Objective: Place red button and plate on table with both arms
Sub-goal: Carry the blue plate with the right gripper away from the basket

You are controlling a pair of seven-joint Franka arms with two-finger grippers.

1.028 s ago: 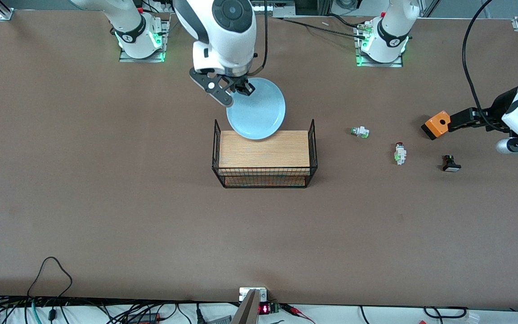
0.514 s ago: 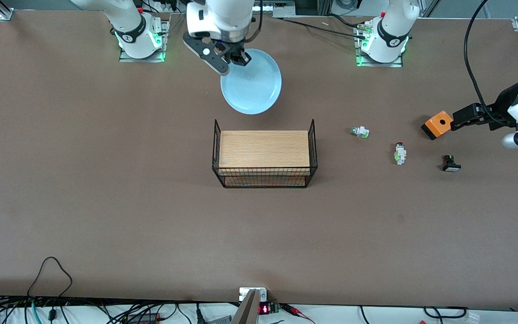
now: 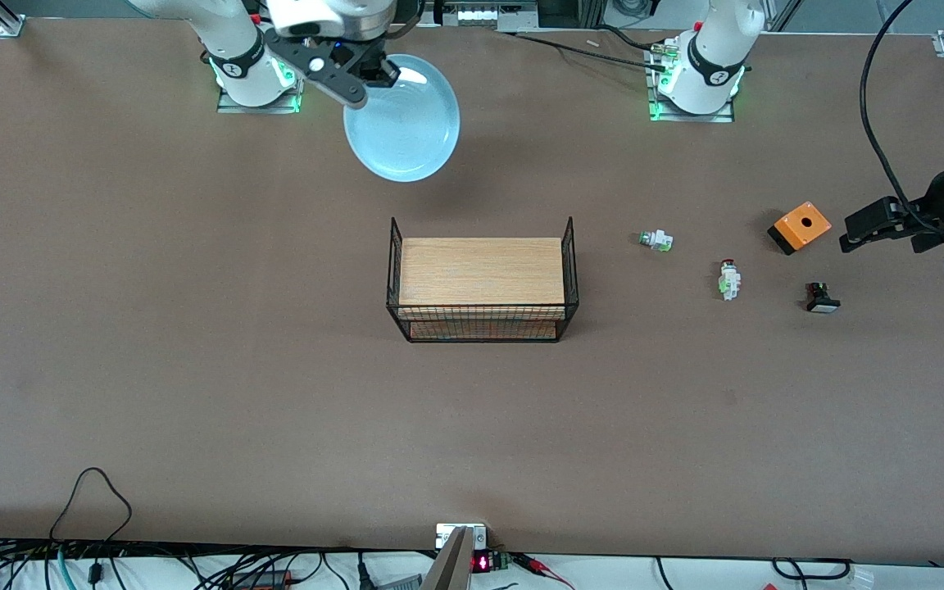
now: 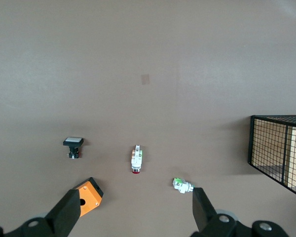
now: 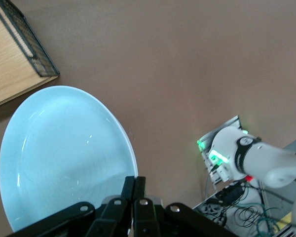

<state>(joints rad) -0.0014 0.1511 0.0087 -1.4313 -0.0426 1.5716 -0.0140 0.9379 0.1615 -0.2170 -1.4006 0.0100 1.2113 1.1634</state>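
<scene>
Half done at best: red button (image 3: 728,279) lies on the counter (image 3: 193,328) near the spread, empty left end effector (image 3: 853,236), while the clamped right end effector (image 3: 369,75) carries the plate (image 3: 403,123) aloft.

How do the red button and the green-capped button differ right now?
The red button has a red cap; the green-capped button has a green one. The red button lies nearer the front camera and closer to the left arm's end than the green-capped button. Both are small, whitish, lying on the table, ungripped.
</scene>
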